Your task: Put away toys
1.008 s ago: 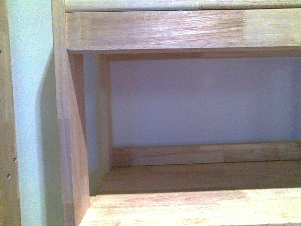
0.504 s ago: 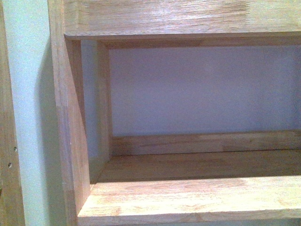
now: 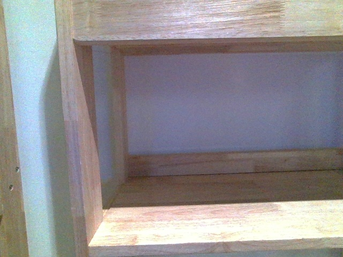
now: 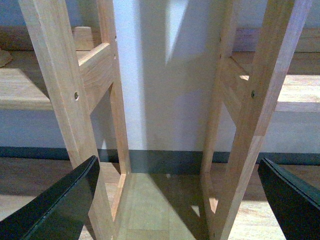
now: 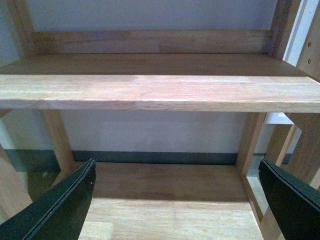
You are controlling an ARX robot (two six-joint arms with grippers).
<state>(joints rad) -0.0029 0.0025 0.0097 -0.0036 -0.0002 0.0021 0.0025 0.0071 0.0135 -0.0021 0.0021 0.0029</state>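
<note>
No toys show in any view. My left gripper (image 4: 177, 200) is open, and its dark fingers (image 4: 65, 205) stand wide apart with nothing between them. It faces the gap between two wooden shelf units, with slanted uprights (image 4: 60, 100) on either side. My right gripper (image 5: 177, 200) is open too, its dark fingers (image 5: 60, 210) spread and bare. It looks into a wooden shelf unit, below a shelf board (image 5: 160, 92) and over the lower board (image 5: 165, 200).
The front view is filled by a wooden shelf compartment (image 3: 214, 187) with a pale back wall (image 3: 230, 101) and a side upright (image 3: 75, 134). A dark baseboard (image 4: 160, 160) runs along the wall. A pale rounded edge (image 4: 4, 57) lies on the far shelf.
In the front view the shelf frame slid upward in the picture over the first half second, then stayed almost still.
</note>
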